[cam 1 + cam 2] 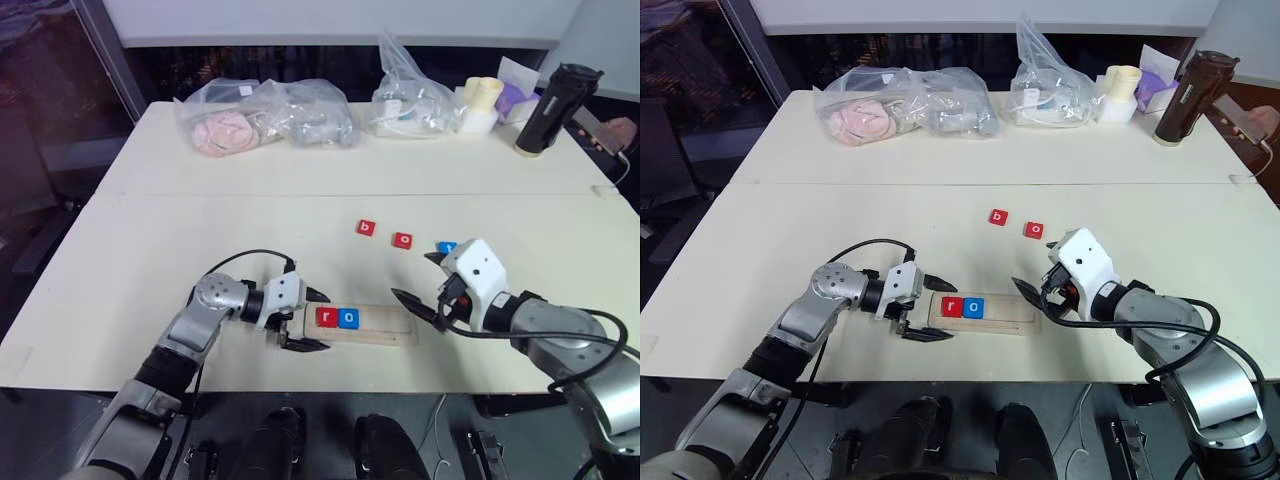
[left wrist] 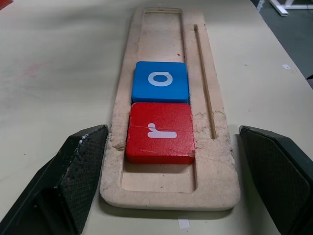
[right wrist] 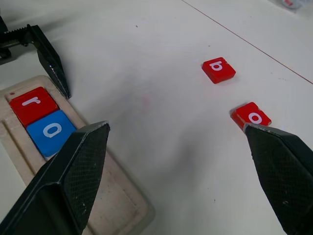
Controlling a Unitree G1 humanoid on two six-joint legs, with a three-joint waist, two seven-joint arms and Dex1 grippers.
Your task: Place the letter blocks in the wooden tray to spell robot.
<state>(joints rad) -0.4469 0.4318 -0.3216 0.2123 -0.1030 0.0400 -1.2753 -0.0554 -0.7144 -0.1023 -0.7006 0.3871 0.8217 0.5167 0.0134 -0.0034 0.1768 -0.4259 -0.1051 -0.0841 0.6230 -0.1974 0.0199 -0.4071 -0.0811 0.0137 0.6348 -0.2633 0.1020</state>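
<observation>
The wooden tray (image 1: 385,331) lies near the table's front edge. In its left end sit a red r block (image 1: 326,317) and, touching it, a blue o block (image 1: 348,318). My left gripper (image 1: 320,320) is open, one finger on each side of the tray's left end, holding nothing. My right gripper (image 1: 414,277) hangs open and empty just beyond the tray's right end. Farther back on the table lie a red b block (image 1: 366,228), a red o block (image 1: 403,240) and a blue t block (image 1: 446,247), the last partly hidden behind my right gripper.
Clear plastic bags (image 1: 265,118) with soft items lie along the table's far side. A second bag (image 1: 410,95), a pale cup (image 1: 483,100) and a black bottle (image 1: 555,105) stand at the back right. A seam (image 1: 350,194) runs across the tabletop.
</observation>
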